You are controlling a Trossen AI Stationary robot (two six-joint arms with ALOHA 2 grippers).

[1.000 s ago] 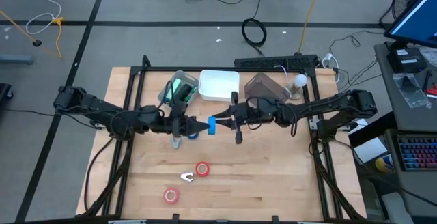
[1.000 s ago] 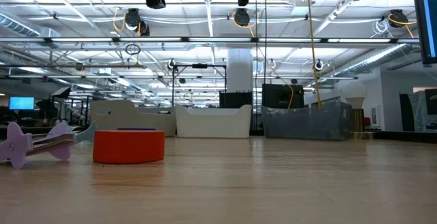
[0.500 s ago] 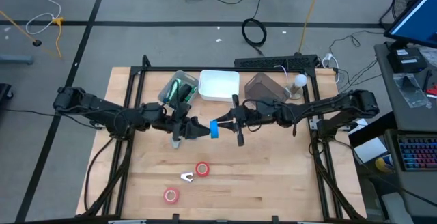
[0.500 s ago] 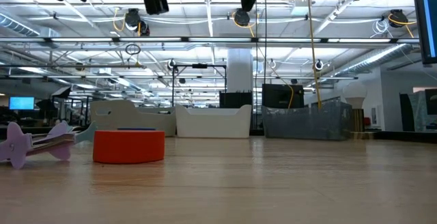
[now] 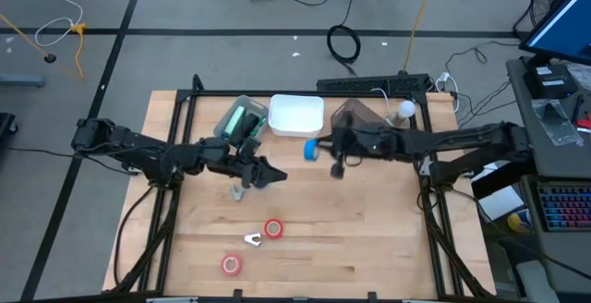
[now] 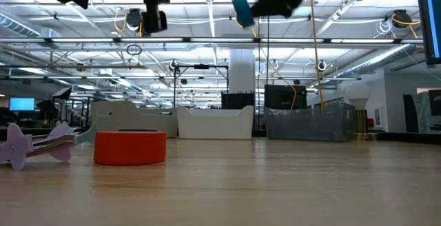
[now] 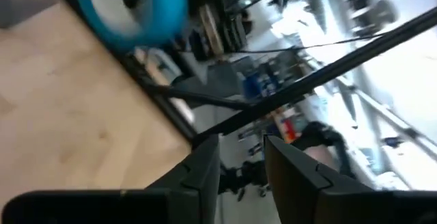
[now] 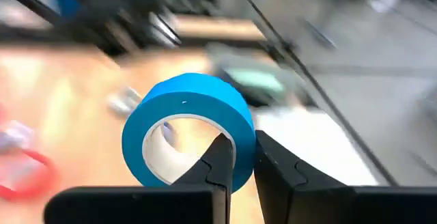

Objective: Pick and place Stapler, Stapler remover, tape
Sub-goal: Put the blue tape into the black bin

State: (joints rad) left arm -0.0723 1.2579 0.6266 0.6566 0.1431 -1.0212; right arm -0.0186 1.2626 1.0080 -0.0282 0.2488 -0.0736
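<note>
Right end effector (image 8: 235, 157) clamps the blue tape roll (image 8: 186, 130) by its wall, aloft at frame centre beside the white tray (image 5: 296, 115). Left end effector (image 5: 270, 175), lower left of it, empty, fingers parted.

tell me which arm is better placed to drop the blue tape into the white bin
Right. The right gripper already holds the blue tape beside the white bin. The left gripper holds nothing and sits farther from it.
</note>
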